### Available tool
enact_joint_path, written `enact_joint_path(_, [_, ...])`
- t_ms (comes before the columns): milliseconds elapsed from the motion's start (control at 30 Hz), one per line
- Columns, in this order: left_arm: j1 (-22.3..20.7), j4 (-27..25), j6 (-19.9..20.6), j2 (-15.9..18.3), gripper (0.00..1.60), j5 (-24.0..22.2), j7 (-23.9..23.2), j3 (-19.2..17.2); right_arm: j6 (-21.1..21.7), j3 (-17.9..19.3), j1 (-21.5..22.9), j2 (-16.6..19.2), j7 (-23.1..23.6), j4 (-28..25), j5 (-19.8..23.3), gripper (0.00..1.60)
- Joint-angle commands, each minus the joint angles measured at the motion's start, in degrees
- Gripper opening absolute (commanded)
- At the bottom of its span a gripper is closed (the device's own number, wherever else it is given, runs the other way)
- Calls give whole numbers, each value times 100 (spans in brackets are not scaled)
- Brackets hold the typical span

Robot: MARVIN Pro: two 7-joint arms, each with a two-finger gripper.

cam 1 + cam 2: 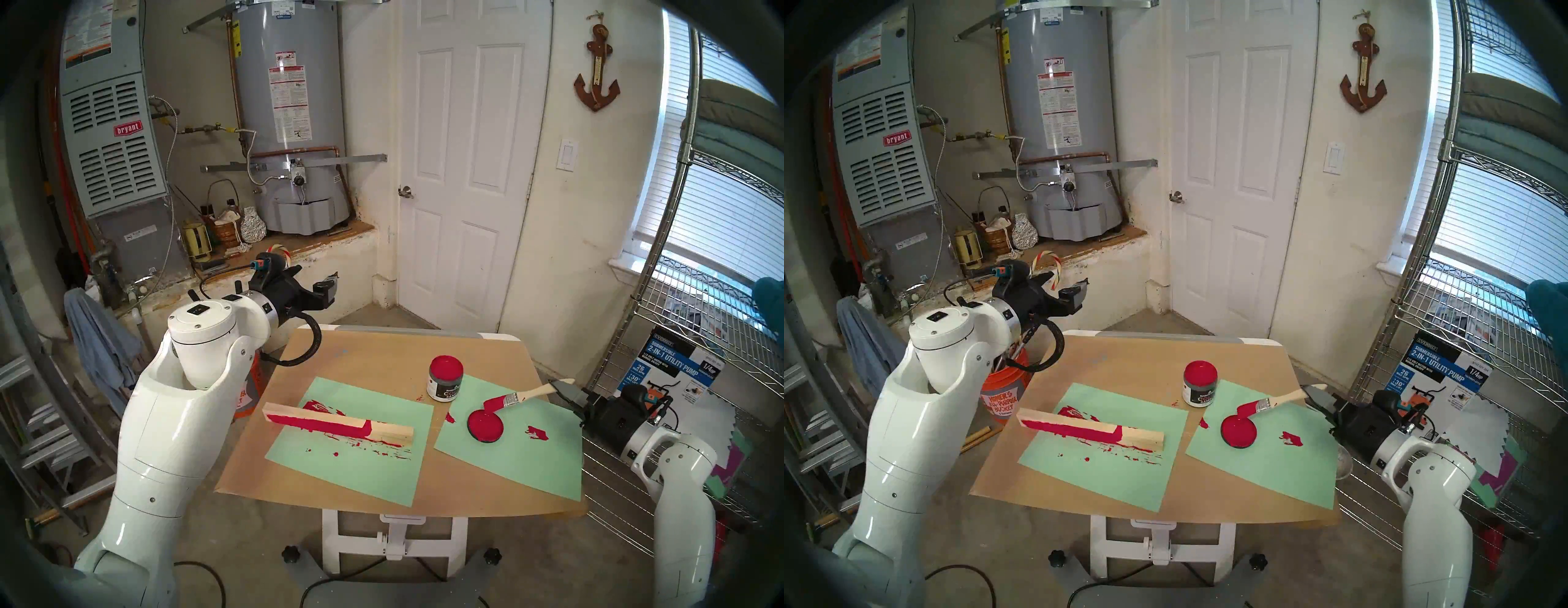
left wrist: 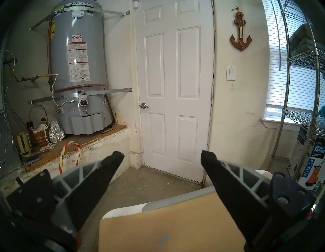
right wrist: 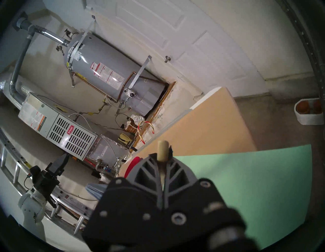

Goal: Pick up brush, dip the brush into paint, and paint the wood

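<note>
The brush (image 1: 515,398) lies tilted over the right green sheet, its crimson bristles touching the rim of a red-coated lid (image 1: 485,426). My right gripper (image 1: 558,385) is shut on the end of the pale handle. In the right wrist view the handle's tip (image 3: 162,149) pokes out between the closed fingers. The open jar of crimson paint (image 1: 445,378) stands just left of the brush. The wood (image 1: 339,424) lies on the left green sheet, partly red, bare at its right end. My left gripper (image 1: 329,288) hangs open and empty beyond the table's far left corner.
Two green paper sheets (image 1: 360,463) with red smears cover the brown board on the small table (image 1: 382,352). A wire shelf (image 1: 679,382) with a pump box stands close on the right. An orange bucket (image 1: 1004,395) sits on the floor at the left.
</note>
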Motion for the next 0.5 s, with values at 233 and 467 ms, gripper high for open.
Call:
enact_joint_path(233, [-69, -97, -19, -2, 160, 1, 2, -18, -265, 50, -103, 87, 316, -1218, -151, 0])
enact_joint_path(467, [-70, -90, -21, -2, 160, 1, -1, -17, -487, -351, 143, 410, 419, -1607, -647, 0])
